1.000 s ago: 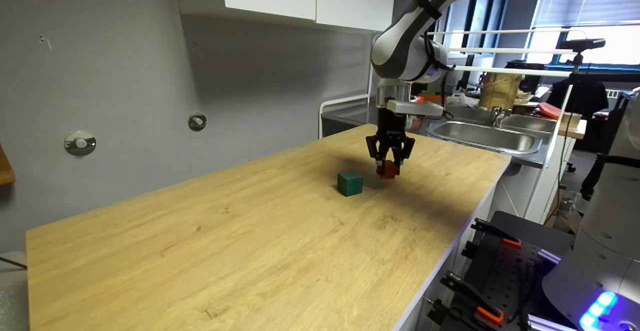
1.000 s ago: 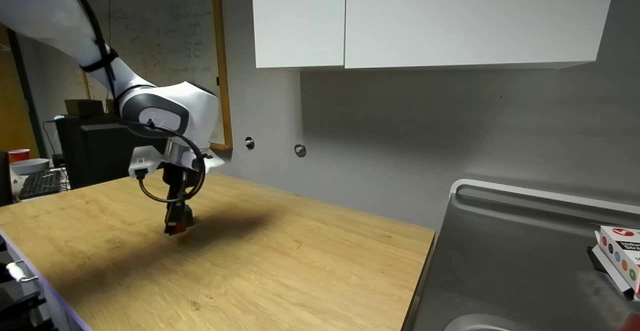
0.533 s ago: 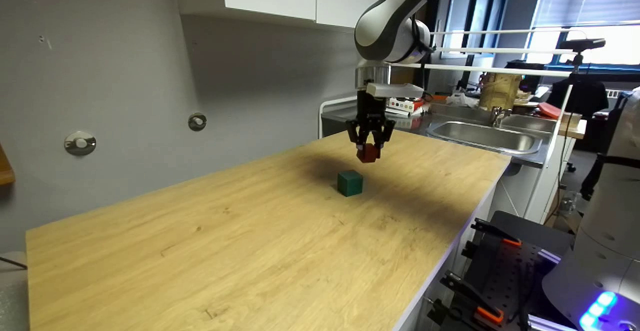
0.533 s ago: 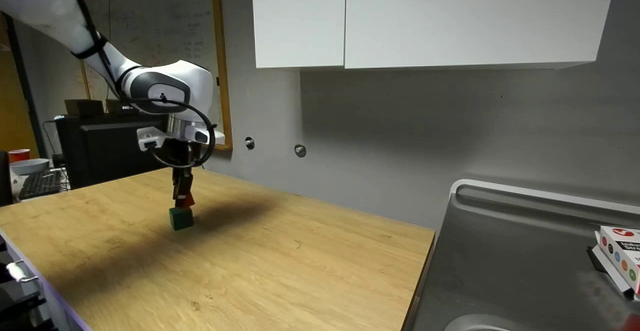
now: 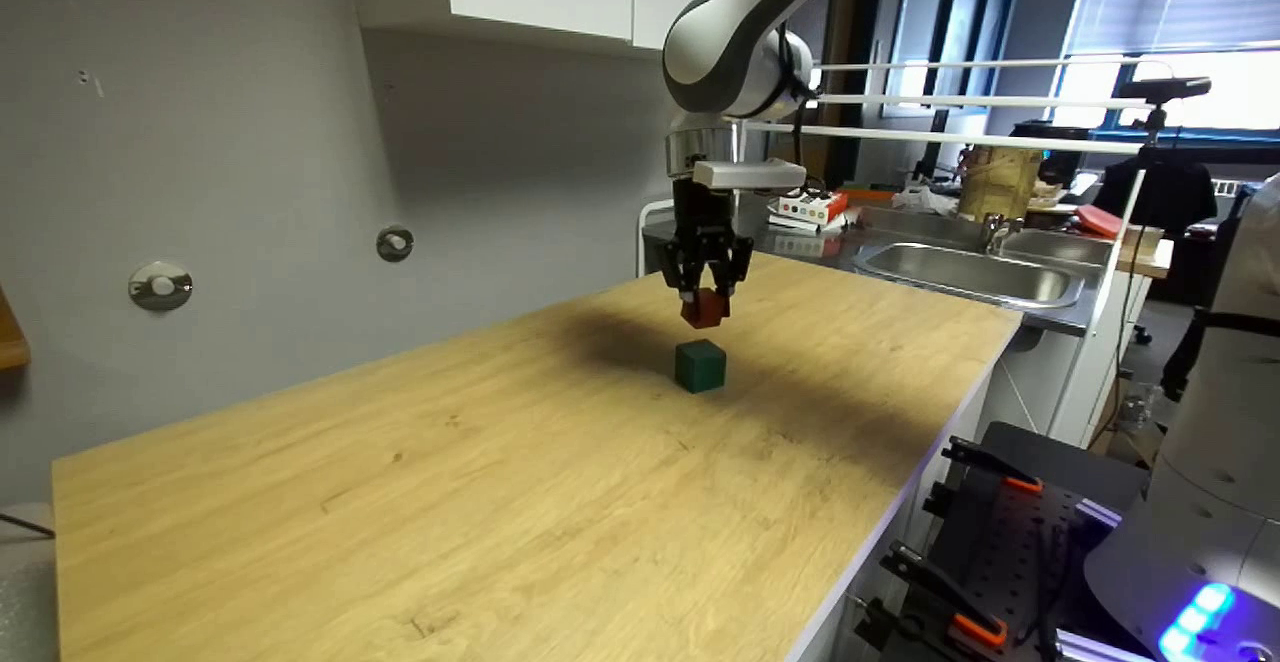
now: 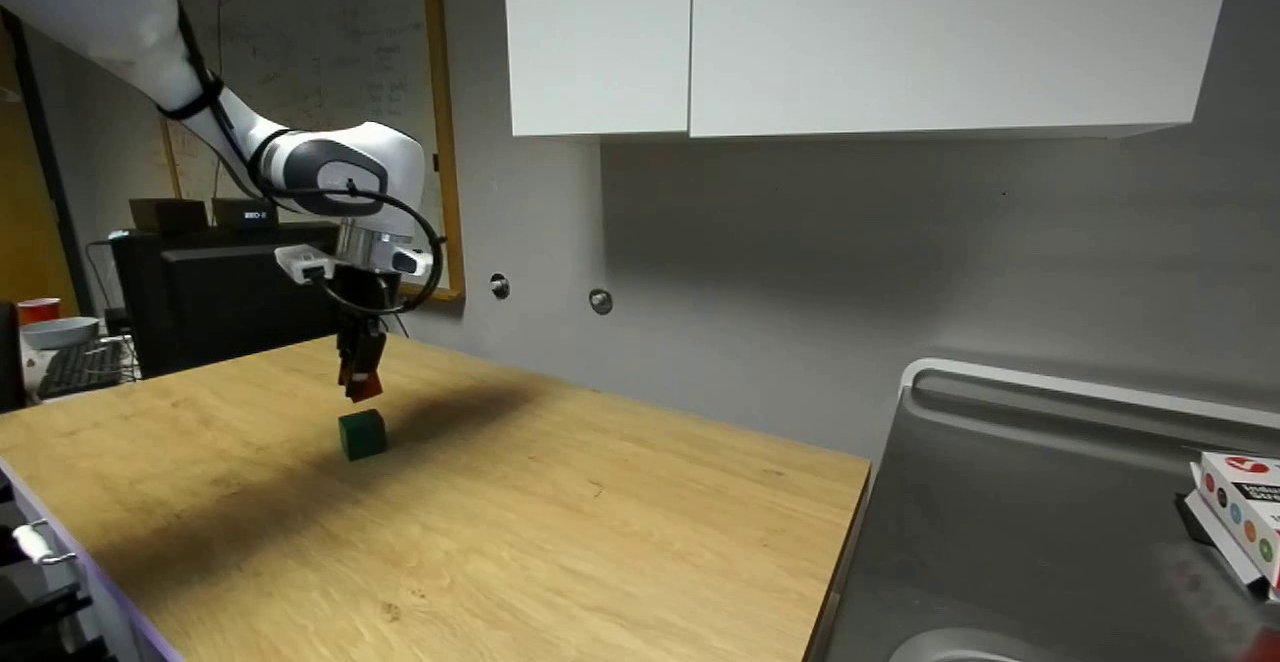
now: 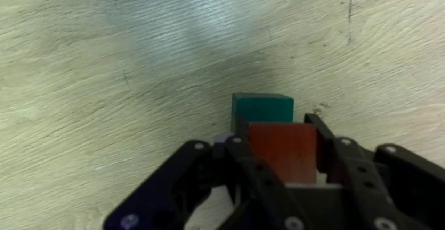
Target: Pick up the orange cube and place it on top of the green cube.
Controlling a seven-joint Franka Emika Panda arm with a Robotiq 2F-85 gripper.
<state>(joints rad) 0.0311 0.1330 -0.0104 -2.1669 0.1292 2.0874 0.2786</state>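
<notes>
Aloft, orange cube [image 7: 283,150] in gripper [image 5: 707,300], seemingly over green cube [image 5: 700,367].

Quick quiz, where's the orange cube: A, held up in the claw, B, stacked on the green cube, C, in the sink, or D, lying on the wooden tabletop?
A: the claw grips the orange cube, and both exterior views show a gap between that cube and the green cube.

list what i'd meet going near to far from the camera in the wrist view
From nearest: orange cube → green cube → wood-grain tabletop. The gripper is left out, since it overlaps the orange cube's place.
</notes>
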